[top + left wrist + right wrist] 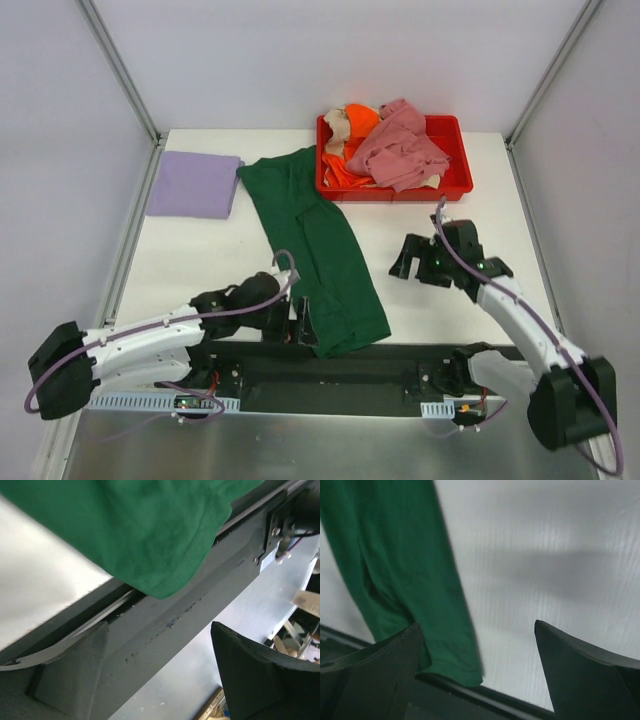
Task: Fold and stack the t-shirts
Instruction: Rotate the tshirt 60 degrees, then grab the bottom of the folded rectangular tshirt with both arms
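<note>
A dark green t-shirt [318, 245] lies in a long strip down the middle of the table, its lower hem over the near edge. It shows in the left wrist view [145, 530] and the right wrist view [405, 570]. A folded lavender t-shirt [195, 184] lies at the far left. Pink [400, 148], orange [355, 125] and beige [337, 128] t-shirts are heaped in the red tray. My left gripper [298, 325] is open and empty at the green hem's left corner. My right gripper [408, 265] is open and empty above bare table, right of the green shirt.
The red plastic tray [455, 185] stands at the back right of the white table [200, 260]. A dark rail [330, 365] runs along the near edge between the arm bases. Metal frame posts stand at the far corners.
</note>
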{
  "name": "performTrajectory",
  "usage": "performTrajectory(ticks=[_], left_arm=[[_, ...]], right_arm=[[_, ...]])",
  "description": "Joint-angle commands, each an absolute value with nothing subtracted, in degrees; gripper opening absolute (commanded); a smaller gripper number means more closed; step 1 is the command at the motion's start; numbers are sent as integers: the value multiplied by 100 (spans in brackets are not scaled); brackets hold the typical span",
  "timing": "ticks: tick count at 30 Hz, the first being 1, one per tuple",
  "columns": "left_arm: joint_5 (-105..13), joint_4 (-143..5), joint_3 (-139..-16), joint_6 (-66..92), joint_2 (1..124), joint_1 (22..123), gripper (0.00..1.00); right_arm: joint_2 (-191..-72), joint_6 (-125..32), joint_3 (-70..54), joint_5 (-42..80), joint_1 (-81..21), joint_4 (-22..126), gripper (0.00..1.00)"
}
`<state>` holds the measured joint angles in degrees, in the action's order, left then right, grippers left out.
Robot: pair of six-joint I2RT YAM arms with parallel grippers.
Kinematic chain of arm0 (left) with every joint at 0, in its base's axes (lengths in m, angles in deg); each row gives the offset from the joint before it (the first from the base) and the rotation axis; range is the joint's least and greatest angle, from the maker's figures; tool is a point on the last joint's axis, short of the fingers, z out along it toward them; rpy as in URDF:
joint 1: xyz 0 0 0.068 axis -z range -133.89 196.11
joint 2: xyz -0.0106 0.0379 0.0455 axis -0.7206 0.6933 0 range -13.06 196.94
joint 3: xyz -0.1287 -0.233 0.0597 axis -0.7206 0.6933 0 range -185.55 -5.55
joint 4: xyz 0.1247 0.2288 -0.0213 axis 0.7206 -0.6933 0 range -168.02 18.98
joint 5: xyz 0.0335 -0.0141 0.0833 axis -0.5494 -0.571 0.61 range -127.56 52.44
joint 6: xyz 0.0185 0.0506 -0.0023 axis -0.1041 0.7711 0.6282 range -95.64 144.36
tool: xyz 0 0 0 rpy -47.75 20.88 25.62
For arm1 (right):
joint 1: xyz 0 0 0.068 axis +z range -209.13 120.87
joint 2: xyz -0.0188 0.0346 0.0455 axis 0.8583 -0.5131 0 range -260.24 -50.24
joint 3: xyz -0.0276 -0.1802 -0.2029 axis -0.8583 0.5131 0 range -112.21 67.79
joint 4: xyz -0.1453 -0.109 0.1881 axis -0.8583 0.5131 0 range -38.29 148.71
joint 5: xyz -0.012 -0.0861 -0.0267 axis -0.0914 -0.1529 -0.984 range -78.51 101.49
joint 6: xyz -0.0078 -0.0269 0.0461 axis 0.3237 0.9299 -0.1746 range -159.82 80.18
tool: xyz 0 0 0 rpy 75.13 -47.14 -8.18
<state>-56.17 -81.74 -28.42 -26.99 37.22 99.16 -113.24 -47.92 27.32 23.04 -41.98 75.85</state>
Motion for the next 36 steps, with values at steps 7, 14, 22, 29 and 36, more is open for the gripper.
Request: performTrajectory(ticks=[7,14,22,29,36], left_arm=[[-4925,-7199,-3366,-3444,5442,11193,62],[-4521,-7217,-3771,-3541,6217,11281,41],[-4767,-7611,-3886,-3541,6253,11343,13],[-4802,-8227,-3877,-3470,5849,11413,14],[-4846,-8315,-3965,-3549,5989,11554,4]], right_arm=[[-9322,-5950,4193,3565,-3936,7580,96],[-9260,-6039,4511,3742,-3804,7597,99],[-9400,-6082,4590,3812,-3646,7746,86],[-9638,-6442,4730,3452,-2882,7598,76],[-10419,-6741,4687,2935,-2231,7141,70]])
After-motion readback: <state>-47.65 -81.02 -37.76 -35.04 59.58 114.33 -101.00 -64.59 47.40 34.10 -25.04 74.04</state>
